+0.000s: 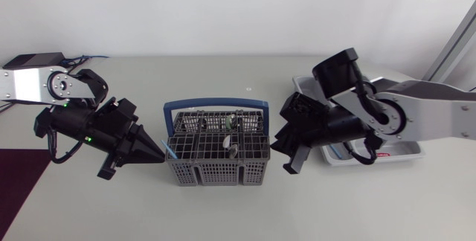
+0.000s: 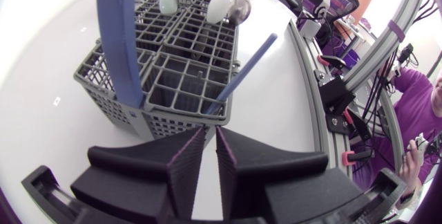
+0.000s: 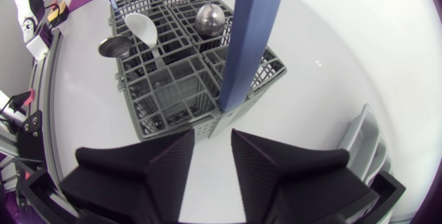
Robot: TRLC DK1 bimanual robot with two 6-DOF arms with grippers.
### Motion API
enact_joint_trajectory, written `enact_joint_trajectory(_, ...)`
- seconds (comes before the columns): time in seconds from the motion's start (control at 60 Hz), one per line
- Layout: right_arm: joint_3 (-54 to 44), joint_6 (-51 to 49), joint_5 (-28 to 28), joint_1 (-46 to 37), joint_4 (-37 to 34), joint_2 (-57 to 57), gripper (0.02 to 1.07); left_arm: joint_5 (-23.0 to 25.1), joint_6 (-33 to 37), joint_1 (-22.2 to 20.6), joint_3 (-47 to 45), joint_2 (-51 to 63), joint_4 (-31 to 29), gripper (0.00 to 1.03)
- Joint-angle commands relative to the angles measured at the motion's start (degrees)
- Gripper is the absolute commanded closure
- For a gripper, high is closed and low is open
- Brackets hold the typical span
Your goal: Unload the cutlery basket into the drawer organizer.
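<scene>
Though just beside opposite basket (image 1: 216, 172) ends, left fingers (image 2: 183, 162) together, right fingers (image 3: 166, 162) apart (organizer (image 1: 409, 152) behind)

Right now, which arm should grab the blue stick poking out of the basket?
Left, probably. The blue stick leans out of the basket corner right ahead of the left fingers, which look shut and would need opening. The right fingers are at the basket's far side.

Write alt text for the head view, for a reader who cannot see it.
A grey cutlery basket holding a few spoons stands on the table between two black pincers. The left pincer, shut, points at its left wall; the right pincer, open, faces its right wall, with the drawer organizer partly under its arm.
</scene>
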Motion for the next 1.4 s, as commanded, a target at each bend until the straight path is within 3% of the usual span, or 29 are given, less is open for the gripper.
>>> enact_joint_trajectory(0.0,-3.4,0.2,0.1,-0.7,0.3,-4.5,0.12,1.6,2.7,1.9,-0.4,-2.6,0.0,0.60)
enact_joint_trajectory(0.083,-6.1,-0.2,0.0,-2.7,0.1,-8.5,0.09,1.6,3.1,3.9,-2.1,-6.0,-0.1,0.43)
enact_joint_trajectory(0.267,-10.9,-1.7,0.0,-4.6,-1.3,-14.8,0.09,1.6,3.2,5.5,-6.2,-14.8,-0.2,0.26)
enact_joint_trajectory(0.483,-13.7,-1.7,-0.1,-4.6,-3.4,-20.7,0.09,1.6,0.5,1.7,-9.5,-23.7,-0.2,0.23)
enact_joint_trajectory(0.7,-13.8,-1.5,-0.1,-4.6,-5.2,-23.5,0.09,1.6,-3.1,-1.4,-8.0,-25.4,0.3,0.24)
enact_joint_trajectory(1.05,-12.2,-1.0,-0.2,-3.6,-6.3,-24.2,0.09,-2.4,-13.1,-7.0,-9.0,-24.9,11.4,0.28)
enact_joint_trajectory(1.167,-11.4,-0.2,-0.2,-2.2,-6.3,-23.8,0.09,-3.7,-13.6,-8.0,-9.1,-24.1,12.6,0.44)
enact_joint_trajectory(1.267,-10.3,0.7,-0.3,-0.2,-6.2,-23.5,0.09,-5.0,-14.4,-8.7,-9.4,-23.6,13.7,0.46)
enact_joint_trajectory(1.383,-8.9,2.0,-0.3,2.2,-6.0,-23.1,0.09,-6.6,-15.3,-9.7,-10.5,-23.5,16.2,0.63)
